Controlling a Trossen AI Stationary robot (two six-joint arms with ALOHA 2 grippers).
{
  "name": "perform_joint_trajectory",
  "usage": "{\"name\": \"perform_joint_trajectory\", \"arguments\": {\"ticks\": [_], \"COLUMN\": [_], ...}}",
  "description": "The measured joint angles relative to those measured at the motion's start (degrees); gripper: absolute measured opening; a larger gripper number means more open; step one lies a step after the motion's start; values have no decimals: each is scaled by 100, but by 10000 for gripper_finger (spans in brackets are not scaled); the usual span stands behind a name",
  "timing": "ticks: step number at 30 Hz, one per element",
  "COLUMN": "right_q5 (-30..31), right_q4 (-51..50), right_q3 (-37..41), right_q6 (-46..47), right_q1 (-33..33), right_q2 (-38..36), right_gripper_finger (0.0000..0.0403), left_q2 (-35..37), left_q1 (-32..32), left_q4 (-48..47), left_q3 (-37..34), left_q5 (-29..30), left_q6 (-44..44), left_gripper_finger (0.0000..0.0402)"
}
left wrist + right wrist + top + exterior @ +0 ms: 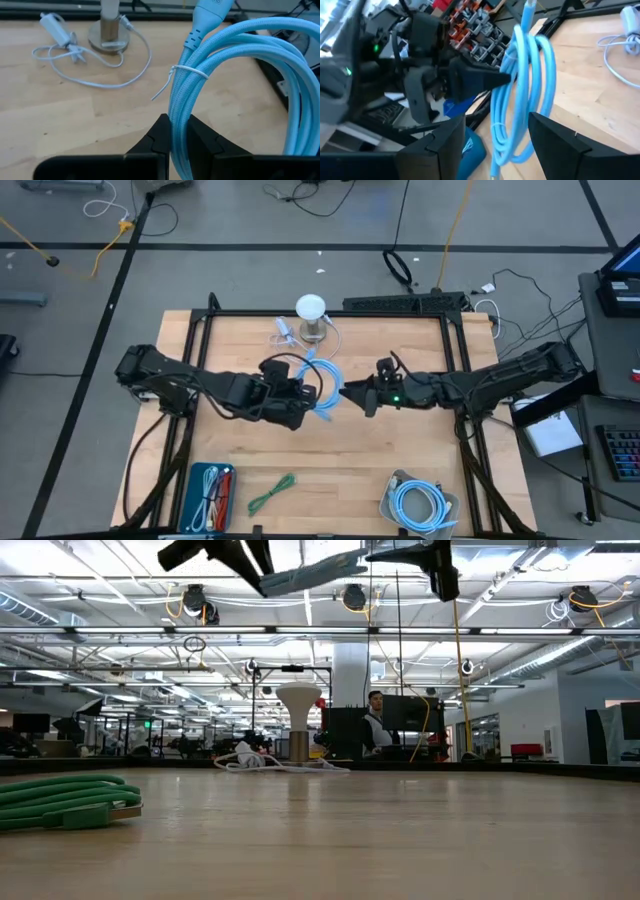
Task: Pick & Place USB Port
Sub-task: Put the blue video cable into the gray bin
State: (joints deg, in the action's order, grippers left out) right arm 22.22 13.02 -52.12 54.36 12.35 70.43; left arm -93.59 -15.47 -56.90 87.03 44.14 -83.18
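At frame centre, left gripper (312,393) clamps the blue cable (327,385), coil hanging upright, just left of the partly open right gripper (352,392).

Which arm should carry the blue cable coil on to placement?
Right. The left gripper is shut on the light blue braided cable coil, held above the wooden table. The right gripper is open, facing the coil.

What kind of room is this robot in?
Probably a big robot lab or workshop. The wooden table sits on a concrete floor with loose cables, and behind it are ceiling pipes and a person at a monitor. The left claw holds a blue cable.
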Motion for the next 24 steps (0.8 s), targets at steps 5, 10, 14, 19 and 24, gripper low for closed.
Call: {"name": "perform_joint_trajectory", "arguments": {"ticks": [5,10,14,19,24], "right_q5": [-4,-144,-153,-301,-585], "right_q4": [13,14,51,55,148], "right_q3": [0,0,0,0,0], "right_q6": [-145,-109,-140,-240,-216], "right_q1": [-3,-43,-138,-278,-348], "right_q2": [-1,-6,-8,-8,-6], "right_gripper_finger": [212,212,212,212,212], "left_q2": [1,3,7,1,1], "left_q1": [-10,-32,-73,-86,-91], "left_q4": [-302,-566,-553,-609,-1522], "left_q3": [342,697,833,835,843], "left_q5": [103,135,159,134,-86], "left_q6": [162,384,503,504,126], "left_gripper_finger": [35,35,35,35,35]}}
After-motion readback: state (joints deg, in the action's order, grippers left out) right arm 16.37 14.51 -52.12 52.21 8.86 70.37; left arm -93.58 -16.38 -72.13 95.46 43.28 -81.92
